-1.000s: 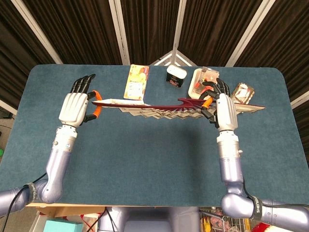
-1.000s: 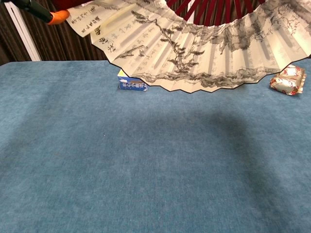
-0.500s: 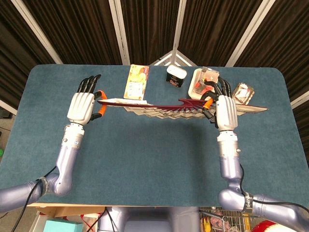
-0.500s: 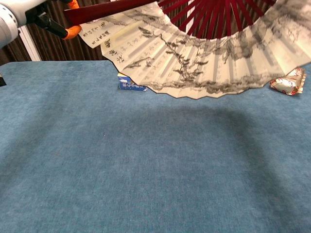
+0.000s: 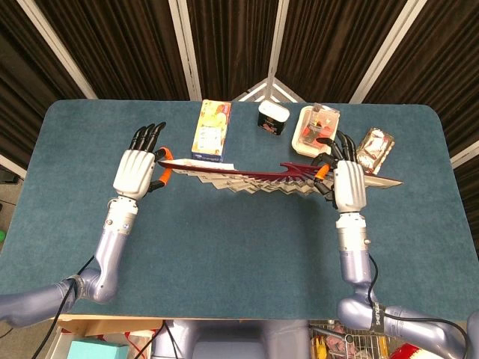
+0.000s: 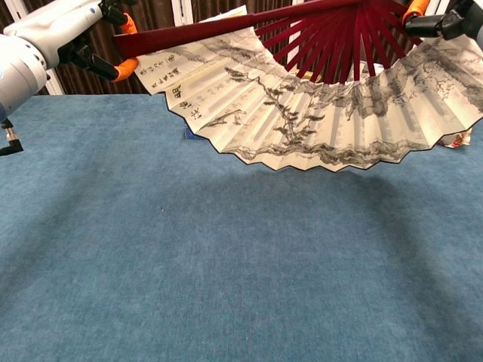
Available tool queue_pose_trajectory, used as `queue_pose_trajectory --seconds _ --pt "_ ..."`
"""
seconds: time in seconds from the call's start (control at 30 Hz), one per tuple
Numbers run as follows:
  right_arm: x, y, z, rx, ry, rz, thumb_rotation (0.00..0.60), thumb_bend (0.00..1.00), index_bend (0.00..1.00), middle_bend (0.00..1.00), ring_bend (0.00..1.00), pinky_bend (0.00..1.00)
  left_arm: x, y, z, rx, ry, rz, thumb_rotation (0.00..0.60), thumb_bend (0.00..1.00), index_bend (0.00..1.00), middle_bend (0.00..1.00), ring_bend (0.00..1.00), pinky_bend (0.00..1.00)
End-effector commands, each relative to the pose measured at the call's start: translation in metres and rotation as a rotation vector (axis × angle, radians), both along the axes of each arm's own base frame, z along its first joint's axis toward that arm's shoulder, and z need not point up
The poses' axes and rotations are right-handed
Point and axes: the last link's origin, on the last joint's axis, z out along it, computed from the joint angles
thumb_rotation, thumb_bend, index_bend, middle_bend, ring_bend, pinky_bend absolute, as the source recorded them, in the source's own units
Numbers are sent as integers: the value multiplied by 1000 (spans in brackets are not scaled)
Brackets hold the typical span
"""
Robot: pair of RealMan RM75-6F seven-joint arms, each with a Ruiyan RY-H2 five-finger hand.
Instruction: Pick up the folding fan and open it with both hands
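Observation:
The folding fan (image 6: 317,105) hangs spread wide above the blue table (image 5: 239,224), with dark red ribs and ink-painted paper. From above it shows edge-on as a long red strip (image 5: 262,176). My left hand (image 5: 137,170) pinches the fan's left outer rib between orange-tipped fingers, and shows at the top left in the chest view (image 6: 56,34). My right hand (image 5: 346,182) grips the fan near its pivot on the right; only its fingertips (image 6: 445,21) show in the chest view.
Along the table's far side lie a yellow box (image 5: 211,129), a small dark jar (image 5: 273,117), a clear tray of snacks (image 5: 314,126) and a wrapped packet (image 5: 376,143). The yellow box's blue end (image 6: 198,133) peeks from behind the fan.
Both hands have come nearer and lower with the fan. The left hand has shifted right, and the fan now sits lower in the chest view.

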Motion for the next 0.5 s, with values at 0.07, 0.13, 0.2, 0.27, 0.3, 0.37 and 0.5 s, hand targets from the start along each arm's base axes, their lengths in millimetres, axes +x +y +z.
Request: queue_pose_trajectory --seconds 0.07,0.13,0.2,0.27,0.3,0.37,0.5 --pt "-2 7 -1 6 4 2 600 777 760 261 16 0 -2 -7 0 -13 -13 -2 600 626 586 27 0 0" --pt "-2 10 -2 11 3 3 600 777 753 261 16 0 -3 -10 1 -19 -15 -3 600 620 578 25 0 0" --pt "-3 14 -2 16 0 4 600 777 736 261 16 0 -4 -14 2 -24 -21 -4 600 608 565 22 0 0" --pt "-4 18 -3 22 2 7 600 777 726 261 17 0 -5 -17 3 -29 -21 -4 600 599 556 18 0 0" --pt "-4 20 -3 24 3 9 600 777 723 261 17 0 -5 -18 4 -31 -24 -1 600 598 552 16 0 0" --pt "-6 25 -3 30 1 11 600 777 716 261 17 0 -7 -21 7 -36 -35 8 600 596 545 11 0 0" --pt "-9 33 -4 42 3 10 600 776 645 261 17 0 -11 -25 10 -41 -32 16 600 575 523 1 0 0"
